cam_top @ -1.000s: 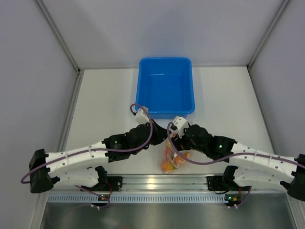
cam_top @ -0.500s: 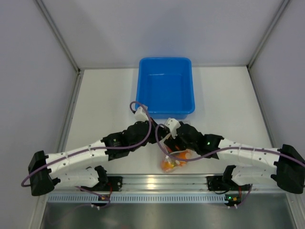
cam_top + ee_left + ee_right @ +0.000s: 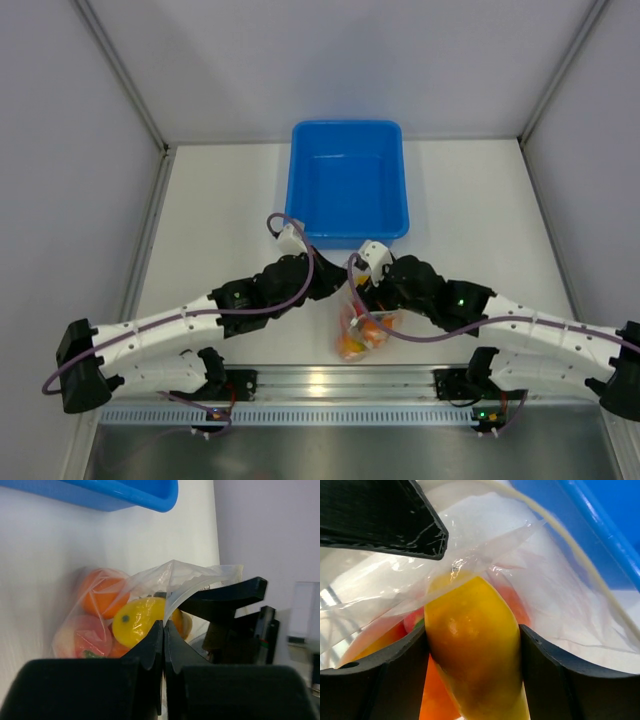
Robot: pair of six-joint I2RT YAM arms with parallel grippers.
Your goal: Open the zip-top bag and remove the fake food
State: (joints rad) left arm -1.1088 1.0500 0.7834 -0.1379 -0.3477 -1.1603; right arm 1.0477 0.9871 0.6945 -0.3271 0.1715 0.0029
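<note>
Pinching the bag (image 3: 145,582) rim, left gripper (image 3: 163,630) anchors it; right gripper (image 3: 472,650) clasps the yellow fruit (image 3: 469,620), tub (image 3: 350,190) just farther.

Bright, even light from above — faint shadows, glare on the metal rail (image 3: 318,379); wrist views look perhaps slightly soft.

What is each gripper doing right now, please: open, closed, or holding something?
Left gripper: jaws closed, pinching the edge of the zip-top bag.
Right gripper: jaws closed on a yellow fake food piece at the bag's mouth.
</note>
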